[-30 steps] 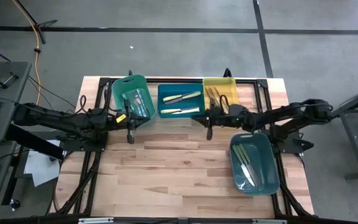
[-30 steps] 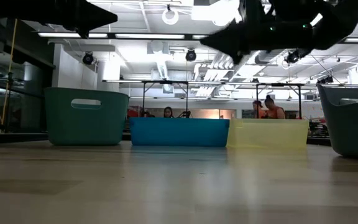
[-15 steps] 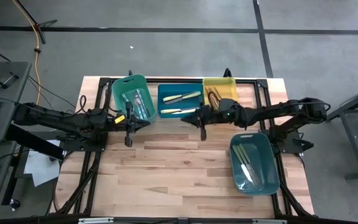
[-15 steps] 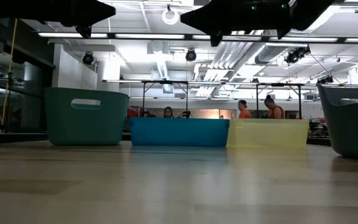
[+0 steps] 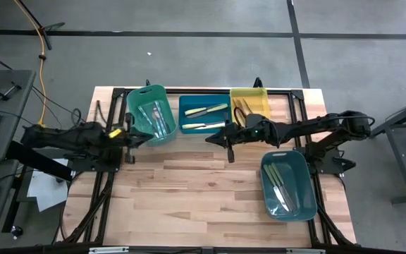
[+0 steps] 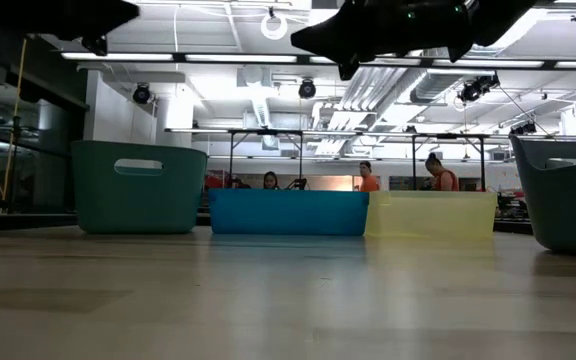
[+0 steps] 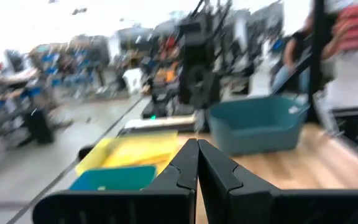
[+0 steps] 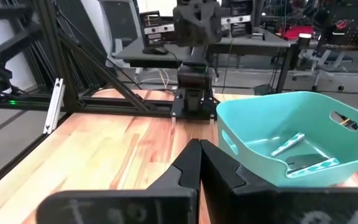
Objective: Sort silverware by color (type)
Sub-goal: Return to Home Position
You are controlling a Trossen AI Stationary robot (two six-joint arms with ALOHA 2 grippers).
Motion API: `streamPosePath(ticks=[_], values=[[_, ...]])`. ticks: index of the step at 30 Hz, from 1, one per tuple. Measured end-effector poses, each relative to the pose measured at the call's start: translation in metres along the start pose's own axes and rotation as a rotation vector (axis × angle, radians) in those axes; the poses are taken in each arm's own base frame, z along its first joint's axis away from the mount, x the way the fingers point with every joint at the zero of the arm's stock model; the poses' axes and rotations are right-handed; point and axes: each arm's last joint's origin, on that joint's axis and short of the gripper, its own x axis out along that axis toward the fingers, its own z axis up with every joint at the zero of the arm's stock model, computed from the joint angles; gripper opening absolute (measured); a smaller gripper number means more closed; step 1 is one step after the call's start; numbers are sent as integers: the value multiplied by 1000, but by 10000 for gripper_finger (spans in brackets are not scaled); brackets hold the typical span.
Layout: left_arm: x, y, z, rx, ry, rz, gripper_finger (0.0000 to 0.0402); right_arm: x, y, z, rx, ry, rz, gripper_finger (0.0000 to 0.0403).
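Note:
Silverware lies sorted in four bins: blue-and-white-handled pieces point(image 5: 157, 120) in the green bin point(image 5: 141, 99), pale yellow ones point(image 5: 206, 111) in the blue bin point(image 5: 189, 116), brownish ones point(image 5: 242, 109) in the yellow bin point(image 5: 259, 95), and green-handled ones point(image 5: 279, 187) in the teal bin point(image 5: 303, 194). My left gripper point(image 5: 138, 137) is shut and empty, level by the green bin's near side; its shut fingertips point(image 7: 197, 148) show in the left wrist view. My right gripper point(image 5: 210, 139) is shut and empty, held level above the table just in front of the blue bin; it faces the green bin point(image 8: 291, 137).
Three bins stand in a row along the far edge: green point(image 6: 138, 187), blue point(image 6: 288, 212), yellow point(image 6: 430, 214). The teal bin point(image 6: 568, 195) stands at the near right. A black frame runs behind the bins. Bare wood point(image 5: 196, 190) lies in front. People stand in the room behind.
My left gripper has drawn back toward the table's left edge, staying level. My right gripper has moved toward the table's left edge, from in front of the yellow bin to in front of the blue bin, and risen a little. Nothing in the bins has moved.

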Motion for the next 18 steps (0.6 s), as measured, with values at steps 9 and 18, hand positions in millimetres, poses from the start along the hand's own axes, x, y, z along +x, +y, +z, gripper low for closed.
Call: streamPosePath(ticks=[9, 18], values=[[-16, -5, -33, -2, -199, -157, 0, 0, 0, 1, -3, -11, -1, 0], [-13, -5, -49, -49, -94, -202, 0, 0, 0, 2, 16, -25, -3, 0]])
